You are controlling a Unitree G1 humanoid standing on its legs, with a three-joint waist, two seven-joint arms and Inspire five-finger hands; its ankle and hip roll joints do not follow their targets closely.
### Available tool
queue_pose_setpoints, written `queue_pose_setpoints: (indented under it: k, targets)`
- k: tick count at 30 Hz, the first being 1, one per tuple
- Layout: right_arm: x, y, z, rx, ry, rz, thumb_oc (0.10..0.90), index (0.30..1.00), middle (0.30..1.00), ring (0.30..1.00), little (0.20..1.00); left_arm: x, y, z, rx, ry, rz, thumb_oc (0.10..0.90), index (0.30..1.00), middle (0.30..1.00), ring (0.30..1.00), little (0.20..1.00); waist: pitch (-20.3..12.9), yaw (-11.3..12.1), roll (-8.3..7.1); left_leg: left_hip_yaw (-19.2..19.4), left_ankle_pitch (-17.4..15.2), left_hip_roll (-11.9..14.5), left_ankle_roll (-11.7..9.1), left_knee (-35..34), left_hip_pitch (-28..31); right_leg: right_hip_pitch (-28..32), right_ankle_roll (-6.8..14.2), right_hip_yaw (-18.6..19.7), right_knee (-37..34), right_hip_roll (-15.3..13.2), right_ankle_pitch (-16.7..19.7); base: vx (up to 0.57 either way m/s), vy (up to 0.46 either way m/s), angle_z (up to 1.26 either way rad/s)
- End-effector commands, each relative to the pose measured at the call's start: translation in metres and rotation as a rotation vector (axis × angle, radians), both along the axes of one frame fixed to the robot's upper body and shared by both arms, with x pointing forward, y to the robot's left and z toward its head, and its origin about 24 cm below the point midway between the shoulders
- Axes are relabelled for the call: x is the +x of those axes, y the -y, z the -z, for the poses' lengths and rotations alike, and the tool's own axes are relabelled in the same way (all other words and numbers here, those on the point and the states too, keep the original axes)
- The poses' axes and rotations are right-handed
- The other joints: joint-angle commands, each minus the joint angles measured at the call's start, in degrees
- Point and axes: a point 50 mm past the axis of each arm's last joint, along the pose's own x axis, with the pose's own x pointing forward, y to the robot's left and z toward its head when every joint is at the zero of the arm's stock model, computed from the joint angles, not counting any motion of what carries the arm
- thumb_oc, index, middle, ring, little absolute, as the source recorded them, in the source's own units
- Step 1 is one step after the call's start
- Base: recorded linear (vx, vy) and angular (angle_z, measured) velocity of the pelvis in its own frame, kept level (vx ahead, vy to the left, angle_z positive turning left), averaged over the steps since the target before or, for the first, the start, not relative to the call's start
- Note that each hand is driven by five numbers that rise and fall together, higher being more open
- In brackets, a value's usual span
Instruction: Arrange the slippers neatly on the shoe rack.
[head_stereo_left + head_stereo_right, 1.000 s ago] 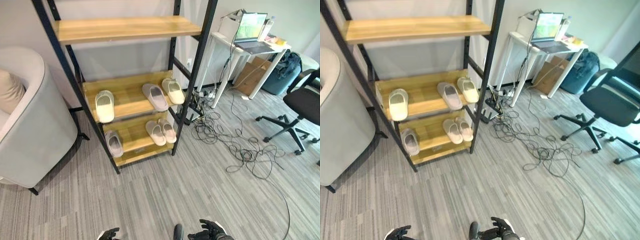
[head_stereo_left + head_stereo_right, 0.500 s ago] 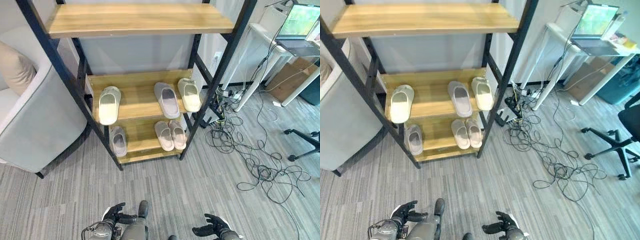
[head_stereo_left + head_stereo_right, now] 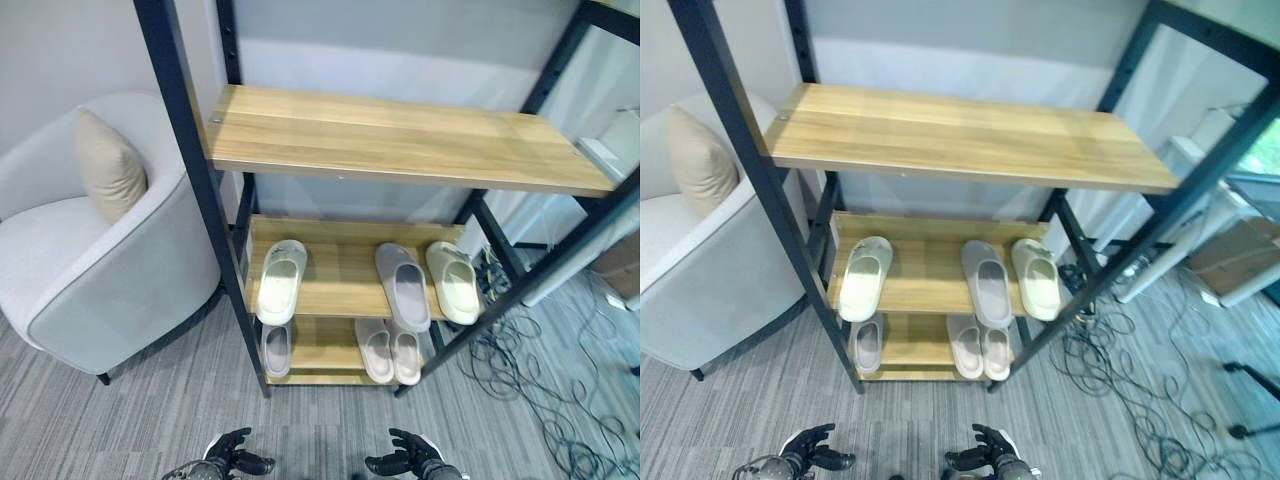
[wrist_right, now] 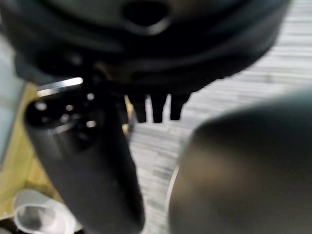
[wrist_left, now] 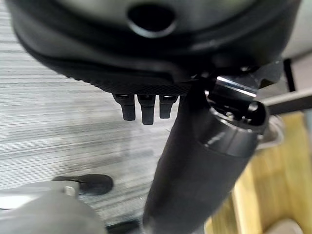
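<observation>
While both hands hang low, I read the left eye view: shoe rack [image 3: 190, 190] at 12 o'clock, cream slipper [image 3: 281, 280] apart from the grey slipper [image 3: 402, 286]. Left hand [image 3: 232, 459] and right hand [image 3: 405, 462] relaxed, empty. Likely light, soft foam; grasp mid-body. Right wrist view adds a slipper toe [image 4: 36, 214] close by.

Matt wooden shelves [image 3: 400, 140] on black metal frame [image 3: 190, 170], soft foam-like slippers [image 3: 281, 281], striped grey carpet [image 3: 120, 430]
</observation>
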Motion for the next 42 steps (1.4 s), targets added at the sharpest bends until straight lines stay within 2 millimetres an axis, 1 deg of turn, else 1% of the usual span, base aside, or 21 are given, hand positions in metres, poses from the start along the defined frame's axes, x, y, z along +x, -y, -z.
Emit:
queue_pose_setpoints:
  k: [1, 2, 7, 9, 11, 14, 16, 18, 19, 21, 25, 26, 29, 30, 31, 32, 35, 36, 38, 40, 42]
  targets:
    - [0.015, 0.027, -0.01, -0.054, 0.071, 0.046, 0.8, 0.9, 0.9, 0.9, 0.9, 0.016, 0.007, -0.004, -0.014, 0.054, 0.022, 0.8, 0.9, 0.9, 0.9, 0.9, 1.6, -0.3, -0.28, 0.7, -4.4, 3.1, -5.3, 4.8, -4.8, 10.0, 2.0, -1.4, -8.1, -0.2, 4.4, 0.05, -0.138, 0.23]
    - [0.012, 0.029, -0.009, -0.059, 0.064, 0.049, 0.8, 0.9, 0.9, 0.9, 0.9, 0.012, 0.006, -0.002, -0.016, 0.042, 0.013, 0.8, 0.9, 0.9, 0.9, 0.9, 1.0, -0.2, -0.36, 0.5, -4.1, 3.5, -5.8, 3.7, -4.5, 11.3, 1.4, -0.4, -10.0, 0.7, 4.0, 0.03, -0.108, 0.27]
    - [0.01, 0.032, -0.009, -0.071, 0.06, 0.039, 0.8, 0.9, 0.9, 0.9, 0.9, 0.007, 0.007, -0.001, -0.02, 0.027, 0.012, 0.8, 0.9, 0.9, 0.9, 0.9, 0.7, 0.0, -0.33, 0.3, -3.8, 3.9, -6.8, 4.1, -4.9, 13.1, 0.7, -0.6, -12.6, 1.2, 4.4, -0.01, -0.098, 0.2]
    - [0.015, 0.035, -0.012, -0.079, 0.085, 0.051, 0.8, 0.9, 0.9, 0.9, 0.9, 0.011, 0.012, -0.001, -0.022, 0.038, 0.037, 0.8, 0.9, 0.9, 0.9, 0.9, 1.9, -0.5, -0.5, 0.5, -3.6, 4.2, -8.4, 7.2, -7.8, 13.8, -0.2, -0.4, -14.1, 1.3, 4.1, -0.14, -0.099, 0.09]
    - [0.015, 0.038, -0.013, -0.086, 0.087, 0.057, 0.8, 0.9, 0.9, 0.9, 0.9, 0.016, 0.016, -0.002, -0.029, 0.051, 0.056, 0.8, 0.9, 0.9, 0.9, 0.9, 2.8, -1.1, -0.32, 1.4, -3.7, 4.3, -8.9, 9.9, -9.8, 13.9, -0.6, -0.9, -14.2, 1.2, 4.2, -0.15, -0.037, 0.28]
    - [0.016, 0.042, -0.014, -0.095, 0.087, 0.063, 0.8, 0.9, 0.9, 0.9, 0.9, 0.022, 0.021, -0.003, -0.031, 0.063, 0.09, 0.8, 0.9, 0.9, 0.9, 0.9, 3.4, -2.2, -0.42, 5.1, -4.4, 5.1, -9.0, 12.7, -10.0, 13.6, -0.9, -2.1, -14.1, 0.2, 4.8, -0.13, 0.012, 0.37]
    - [0.015, 0.042, -0.013, -0.093, 0.083, 0.058, 0.8, 0.9, 0.9, 0.9, 0.9, 0.021, 0.023, -0.003, -0.032, 0.06, 0.1, 0.8, 0.9, 0.9, 0.9, 0.9, 3.0, -2.5, -0.29, 5.7, -5.4, 5.7, -9.1, 12.9, -8.7, 13.4, -0.9, -2.1, -14.0, 0.0, 5.0, -0.09, 0.063, 0.34]
    - [0.013, 0.043, -0.012, -0.095, 0.072, 0.059, 0.8, 0.9, 0.9, 0.9, 0.9, 0.019, 0.025, -0.002, -0.036, 0.055, 0.108, 0.8, 0.9, 0.9, 0.9, 0.9, 2.8, -3.0, 0.04, 5.9, -5.0, 6.1, -9.1, 13.0, -8.5, 13.4, -0.7, -2.3, -14.2, -0.1, 5.2, -0.05, 0.074, 0.19]
    - [0.011, 0.043, -0.011, -0.092, 0.064, 0.057, 0.8, 0.9, 0.9, 0.9, 0.9, 0.015, 0.027, 0.0, -0.041, 0.041, 0.11, 0.8, 0.9, 0.9, 0.9, 0.9, 2.1, -3.4, 0.73, 7.1, -6.1, 7.0, -8.5, 8.8, -6.3, 12.7, -0.4, -2.4, -13.9, 0.1, 5.3, -0.04, 0.09, -0.03]
    - [0.009, 0.042, -0.01, -0.092, 0.056, 0.057, 0.8, 0.9, 0.9, 0.9, 0.9, 0.014, 0.027, 0.001, -0.037, 0.032, 0.123, 0.8, 0.9, 0.9, 0.9, 0.9, 1.7, -3.9, 1.22, 6.6, -5.6, 6.3, -8.0, 5.2, -5.0, 11.2, 0.4, -2.7, -13.7, -0.6, 6.7, -0.08, 0.14, -0.18]
    - [0.016, 0.037, -0.012, -0.079, 0.076, 0.039, 0.8, 0.9, 0.9, 0.9, 0.9, 0.017, 0.023, -0.001, -0.037, 0.048, 0.094, 0.8, 0.9, 0.9, 0.9, 0.9, 2.0, -3.5, 1.57, 6.1, -4.8, 5.6, -7.0, 2.8, -4.3, 8.8, 1.3, -3.2, -12.0, -1.4, 7.3, -0.1, 0.089, -0.16]
    - [0.02, 0.034, -0.013, -0.07, 0.087, 0.038, 0.8, 0.9, 0.9, 0.9, 0.9, 0.018, 0.019, -0.002, -0.032, 0.052, 0.075, 0.8, 0.9, 0.9, 0.9, 0.9, 2.6, -3.1, 1.89, 6.6, -4.0, 5.5, -6.5, 2.3, -4.6, 7.3, 1.9, -4.2, -9.4, -2.1, 7.0, -0.12, 0.048, -0.27]
    - [0.026, 0.031, -0.015, -0.065, 0.102, 0.03, 0.8, 0.9, 0.9, 0.9, 0.9, 0.016, 0.014, -0.002, -0.022, 0.047, 0.062, 0.8, 0.9, 0.9, 0.9, 0.9, 2.9, -2.9, 2.26, 6.9, -3.3, 5.8, -6.3, 1.8, -4.9, 6.4, 2.4, -3.9, -7.0, -2.5, 6.5, -0.1, -0.002, -0.2]
    - [0.026, 0.031, -0.015, -0.067, 0.099, 0.025, 0.8, 0.9, 0.9, 0.9, 0.9, 0.014, 0.011, -0.002, -0.016, 0.039, 0.059, 0.8, 0.9, 0.9, 0.9, 0.9, 2.8, -2.7, 2.48, 7.2, -3.2, 6.0, -6.3, 1.6, -4.9, 6.8, 2.5, -3.9, -6.7, -2.9, 6.0, -0.05, -0.12, -0.07]
    - [0.025, 0.03, -0.015, -0.066, 0.101, 0.022, 0.8, 0.9, 0.9, 0.9, 0.9, 0.006, 0.006, -0.001, -0.006, 0.012, 0.052, 0.8, 0.9, 0.9, 0.9, 0.9, 2.2, -2.1, 2.78, 7.7, -3.1, 6.6, -6.6, 1.5, -5.0, 8.9, 2.4, -2.7, -6.1, -3.9, 5.0, -0.03, -0.108, -0.1]
    - [0.025, 0.03, -0.015, -0.066, 0.101, 0.022, 0.8, 0.9, 0.9, 0.9, 0.9, 0.006, 0.006, 0.0, -0.006, 0.012, 0.052, 0.8, 0.9, 0.9, 0.9, 0.9, 2.2, -2.1, 2.77, 7.8, -3.1, 6.6, -6.6, 1.5, -4.9, 9.0, 2.4, -2.7, -6.1, -3.9, 5.0, 0.0, -0.137, -0.21]
    - [0.023, 0.03, -0.014, -0.068, 0.097, 0.017, 0.8, 0.9, 0.9, 0.9, 0.9, -0.005, 0.004, 0.002, 0.0, -0.021, 0.053, 0.8, 0.9, 0.9, 0.9, 0.9, 0.9, -1.2, 2.16, 8.8, -3.2, 6.9, -7.5, 1.5, -5.0, 12.0, 2.7, -4.2, -10.6, -5.3, 5.9, 0.04, -0.127, -0.06]
    - [0.023, 0.03, -0.014, -0.073, 0.098, 0.01, 0.8, 0.9, 0.9, 0.9, 0.9, -0.006, 0.004, 0.003, 0.003, -0.026, 0.054, 0.8, 0.9, 0.9, 0.9, 0.9, 0.5, -1.1, 2.05, 9.1, -3.1, 7.2, -7.7, 1.5, -5.0, 12.5, 2.8, -4.6, -11.9, -5.2, 6.1, 0.03, -0.145, 0.05]
    - [0.025, 0.029, -0.015, -0.076, 0.108, -0.001, 0.8, 0.9, 0.9, 0.9, 0.9, -0.009, 0.005, 0.003, -0.001, -0.032, 0.044, 0.8, 0.9, 0.9, 0.9, 0.9, 0.0, -1.2, 1.89, 9.3, -2.6, 8.0, -8.3, 0.9, -4.8, 13.4, 2.7, -4.1, -14.1, -4.4, 6.2, 0.03, -0.135, -0.09]
    - [0.025, 0.029, -0.016, -0.076, 0.114, -0.003, 0.8, 0.9, 0.9, 0.9, 0.9, -0.008, 0.006, 0.003, -0.003, -0.027, 0.046, 0.8, 0.9, 0.9, 0.9, 0.9, -0.3, -1.2, 1.77, 9.5, -2.4, 8.3, -8.6, 0.4, -4.5, 14.1, 2.6, -4.1, -15.2, -4.1, 6.3, 0.02, -0.088, -0.09]
    - [0.028, 0.026, -0.017, -0.069, 0.132, -0.013, 0.8, 0.9, 0.9, 0.9, 0.9, -0.002, 0.014, 0.003, -0.014, -0.01, 0.07, 0.8, 0.9, 0.9, 0.9, 0.9, -0.5, -1.6, 1.61, 9.5, -1.7, 9.0, -9.1, -0.3, -4.3, 14.8, 2.4, -4.5, -16.3, -3.4, 6.3, 0.01, -0.097, -0.03]
